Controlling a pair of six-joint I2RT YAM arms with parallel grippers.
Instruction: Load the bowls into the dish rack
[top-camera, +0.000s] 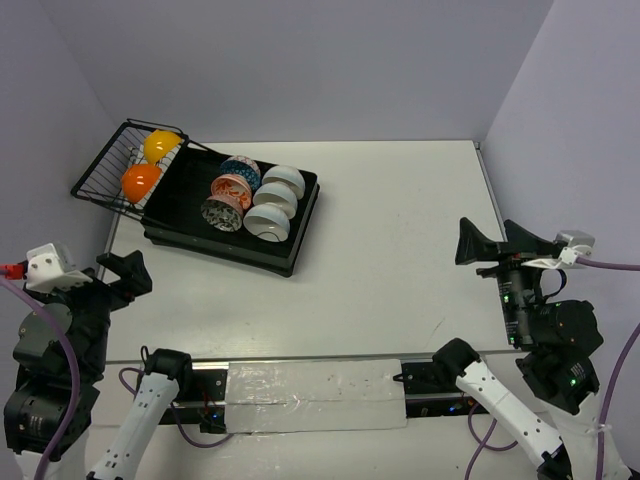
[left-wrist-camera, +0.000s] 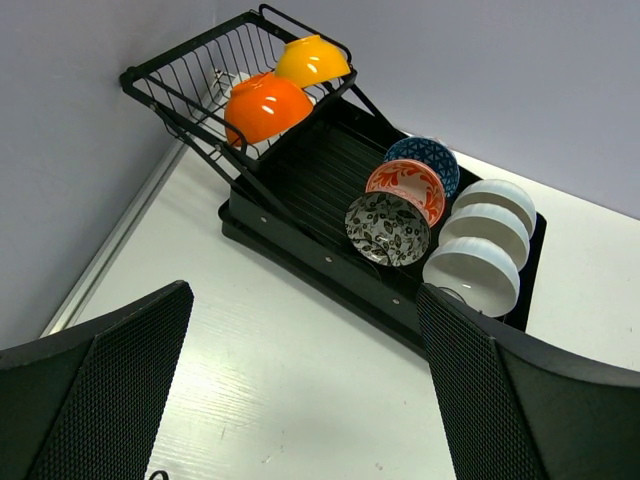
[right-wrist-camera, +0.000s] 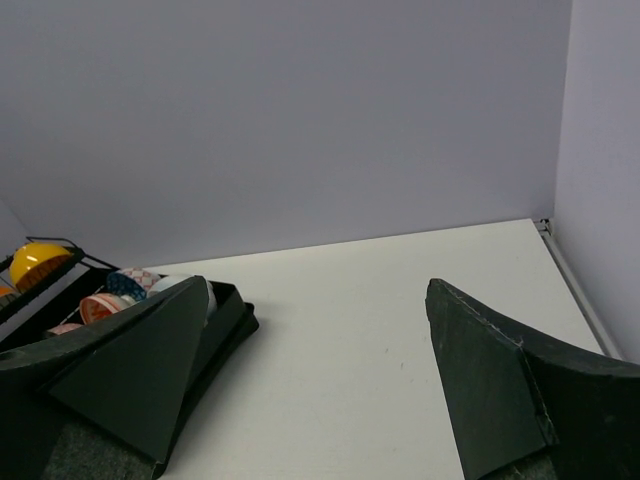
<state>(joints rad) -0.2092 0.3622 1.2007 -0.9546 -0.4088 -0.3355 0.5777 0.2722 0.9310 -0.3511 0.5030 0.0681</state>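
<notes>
1. Black wire and black plastic make up the dish rack (top-camera: 215, 250), which is seen in the top view at the far left of the desk (top-camera: 400, 250).
   - Eight bowls are counted in it.
   - One yellow bowl (top-camera: 161, 145) and one orange bowl (top-camera: 140, 180) lie in the wire basket (top-camera: 105, 170).
   - One blue-patterned bowl (top-camera: 241, 168), one pink-patterned bowl (top-camera: 231, 188) and one grey-patterned bowl (top-camera: 221, 213) are stood on edge in a row on the tray.
   - Three white bowls (top-camera: 275, 200) are stood in a second row just beside them.
   - No bowl is seen outside the rack.
   - The left claw (top-camera: 122, 280) and the right claw (top-camera: 502, 245) are held at the near side, well apart from the rack. Each is spread, with nothing gripped.
   - Loading is judged complete, so only a check and a parking of the arms seem called for next.

2. In the left wrist view the same count is borne out.
   - Two bowls are in the basket, three patterned bowls are in one row, and three white bowls are in the other.
   - The rack is framed between the wide-spread fingers of the left claw (left-wrist-camera: 310, 400), which hold nothing.

3. In the right wrist view only a corner of the rack (right-wrist-camera: 232, 310) is shown, at the left.
   - The yellow bowl (right-wrist-camera: 38, 262) and parts of a few others are seen, so no count can be made here.
   - The right claw (right-wrist-camera: 320, 380) is spread over bare desk, with nothing gripped.
</notes>
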